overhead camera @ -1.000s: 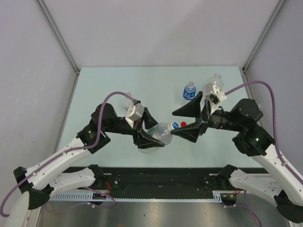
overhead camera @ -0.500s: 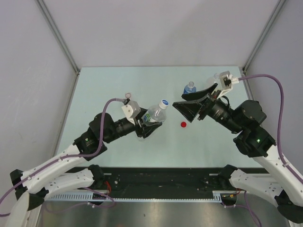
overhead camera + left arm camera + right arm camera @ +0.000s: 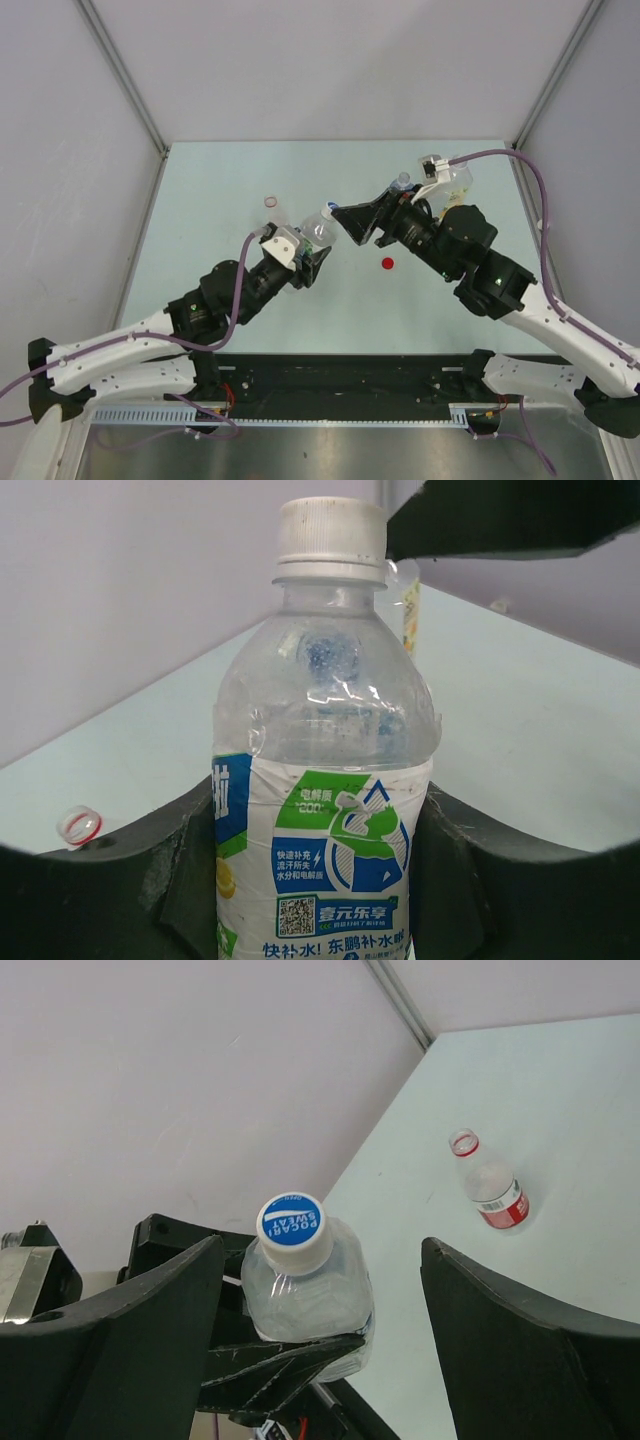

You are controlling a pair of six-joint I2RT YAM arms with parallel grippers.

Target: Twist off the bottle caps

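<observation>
Left hand [image 3: 320,870] is clamped on the white-and-blue bottle [image 3: 325,730], now pushed out from the near edge and stood upright, blue-topped cap [image 3: 291,1228] on. Red cap [image 3: 387,264] lies loose on the table [image 3: 220,180]. Right hand [image 3: 320,1250] has swung in, jaws apart, straddling the blue-topped cap without touching; close-and-twist looks next. Beyond: red-labelled bottle [image 3: 492,1188] uncapped, blue-labelled bottle [image 3: 401,184] uncapped, fourth bottle [image 3: 456,178] half hidden, probably capped. Four bottles, more than one cap off.
</observation>
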